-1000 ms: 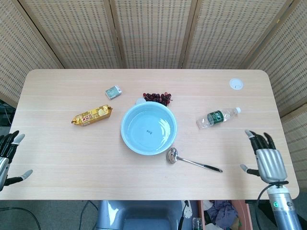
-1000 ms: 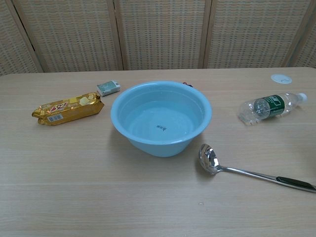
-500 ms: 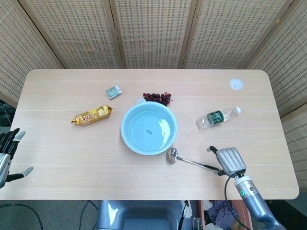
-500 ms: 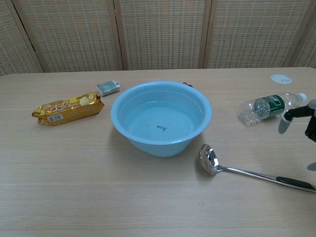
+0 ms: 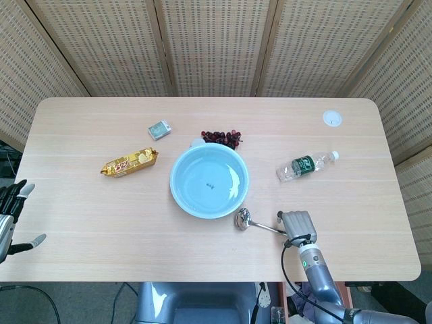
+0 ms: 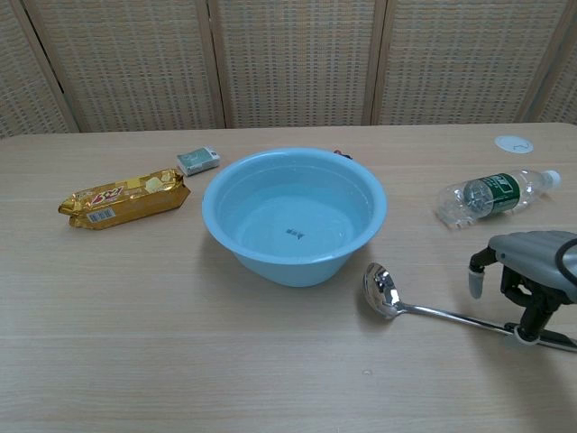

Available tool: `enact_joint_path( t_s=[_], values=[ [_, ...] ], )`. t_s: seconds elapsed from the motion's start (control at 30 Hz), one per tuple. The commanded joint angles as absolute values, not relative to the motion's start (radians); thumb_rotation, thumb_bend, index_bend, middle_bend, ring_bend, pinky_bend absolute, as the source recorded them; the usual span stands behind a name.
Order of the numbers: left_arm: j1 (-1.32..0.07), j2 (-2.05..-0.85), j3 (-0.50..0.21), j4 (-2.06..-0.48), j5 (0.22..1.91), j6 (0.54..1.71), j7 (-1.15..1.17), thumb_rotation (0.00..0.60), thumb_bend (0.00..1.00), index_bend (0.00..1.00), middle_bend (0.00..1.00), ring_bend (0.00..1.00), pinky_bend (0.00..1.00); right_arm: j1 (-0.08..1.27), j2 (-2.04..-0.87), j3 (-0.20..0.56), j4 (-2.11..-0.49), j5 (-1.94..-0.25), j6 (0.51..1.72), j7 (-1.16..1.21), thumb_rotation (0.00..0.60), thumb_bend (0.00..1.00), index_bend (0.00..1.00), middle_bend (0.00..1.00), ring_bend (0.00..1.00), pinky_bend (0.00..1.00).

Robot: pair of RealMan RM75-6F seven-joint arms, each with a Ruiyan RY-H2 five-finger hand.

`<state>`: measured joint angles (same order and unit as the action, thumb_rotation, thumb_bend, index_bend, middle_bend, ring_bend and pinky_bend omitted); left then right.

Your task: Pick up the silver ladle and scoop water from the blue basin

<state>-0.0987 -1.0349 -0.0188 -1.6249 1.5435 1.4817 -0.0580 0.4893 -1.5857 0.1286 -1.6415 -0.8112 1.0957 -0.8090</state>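
Silver ladle point(image 6: 424, 305) flat at lower right of frame, bowl toward blue basin point(image 6: 295, 215); rigid, slick, probably light, best taken at dark handle end. Right hand point(image 6: 530, 274) over that end, fingers curled down, contact unclear; left hand point(image 5: 10, 219) spread apart, empty, far lower left.

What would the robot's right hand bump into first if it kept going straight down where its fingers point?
Probably the silver ladle. The right hand hangs over the ladle's handle with its fingers pointing down at it, so the handle comes first, then the table. Whether they already touch is unclear.
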Motion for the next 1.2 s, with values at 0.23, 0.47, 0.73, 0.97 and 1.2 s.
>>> enact_joint_path(
  t_s=[0.23,0.47,0.73,0.97,1.2],
  values=[
    [-0.100,-1.034,-0.020,-1.623,1.540,1.478,-0.063,0.600,0.00,0.00,0.00,0.00,0.00,0.506,-1.609,0.127,-1.596,-0.763,1.110,-0.791,0.600,0.06,0.44,0.89,0.92,1.00],
    [-0.102,-1.037,-0.019,-1.624,1.541,1.476,-0.056,0.600,0.00,0.00,0.00,0.00,0.00,0.506,-1.614,0.109,-1.565,-0.757,1.105,-0.775,0.600,0.06,0.45,0.89,0.92,1.00],
    [-0.101,-1.037,-0.019,-1.626,1.541,1.477,-0.055,0.600,0.00,0.00,0.00,0.00,0.00,0.512,-1.649,0.107,-1.488,-0.781,1.110,-0.745,0.600,0.06,0.45,0.89,0.92,1.00],
    [-0.102,-1.038,-0.019,-1.626,1.540,1.474,-0.054,0.600,0.00,0.00,0.00,0.00,0.00,0.526,-1.682,0.126,-1.406,-0.793,1.123,-0.726,0.600,0.08,0.46,0.89,0.92,1.00],
    [-0.102,-1.041,-0.018,-1.626,1.542,1.475,-0.048,0.600,0.00,0.00,0.00,0.00,0.00,0.522,-1.672,0.125,-1.412,-0.781,1.111,-0.717,0.600,0.13,0.46,0.89,0.92,1.00]
  ],
)
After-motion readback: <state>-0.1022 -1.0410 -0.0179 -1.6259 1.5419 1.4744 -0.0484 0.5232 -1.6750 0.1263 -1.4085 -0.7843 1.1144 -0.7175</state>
